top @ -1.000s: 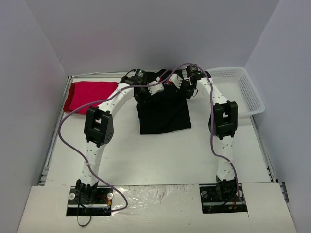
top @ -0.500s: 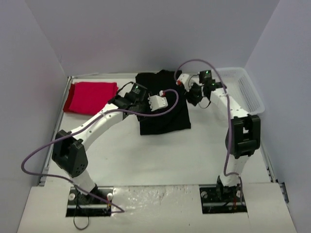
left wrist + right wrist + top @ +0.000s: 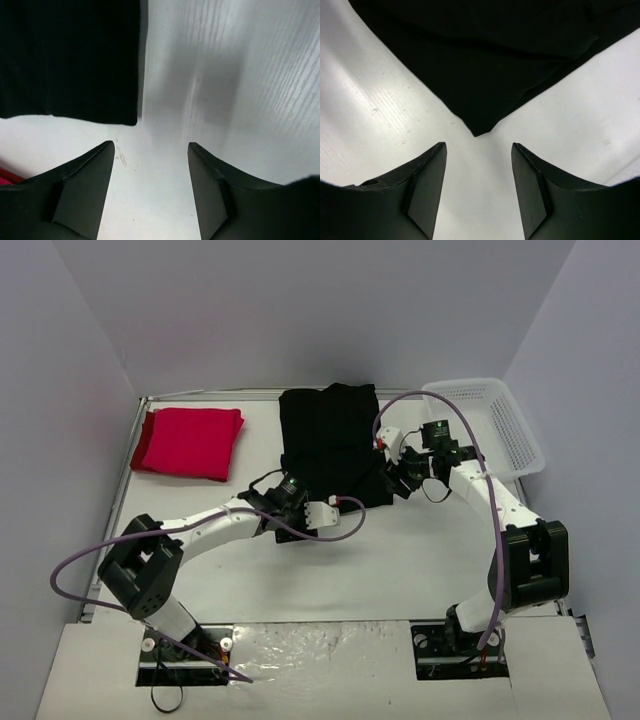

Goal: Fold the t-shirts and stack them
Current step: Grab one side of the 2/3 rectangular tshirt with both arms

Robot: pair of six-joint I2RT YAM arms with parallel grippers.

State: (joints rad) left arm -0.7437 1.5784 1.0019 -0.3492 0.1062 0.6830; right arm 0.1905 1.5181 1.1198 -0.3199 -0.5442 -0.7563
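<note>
Counter (image 3: 400, 570): white, smooth, faintly ribbed sheet, showing bare between my bases and the cloth
Left end effector (image 3: 150, 146): released, nothing between its dark wedge fingers; it hangs low over the counter just off the near-left corner of the black t-shirt (image 3: 330, 440), and that corner lies ahead and to the left of the gap
Right end effector (image 3: 478, 146): released and empty; the shirt's near-right corner points straight at the gap, just ahead of the fingertips
Nearer arm: the right, by my reading; its corner is lined up, while the left one sits offset
Black t-shirt: soft matte cloth, lying flat as a rough rectangle with no sleeves showing and layered edges at the right corner; its long axis runs away from my bases toward the back wall, and its near hem faces both end effectors
Likely next move: pinch the two near corners and carry the hem farward; this is a judgement only
Red t-shirt (image 3: 188, 442): crimson cloth, folded to a tidy rectangle at far left, well apart from the black one
Basket (image 3: 500, 420): white mesh plastic, far right, beside the shirt's far end
</note>
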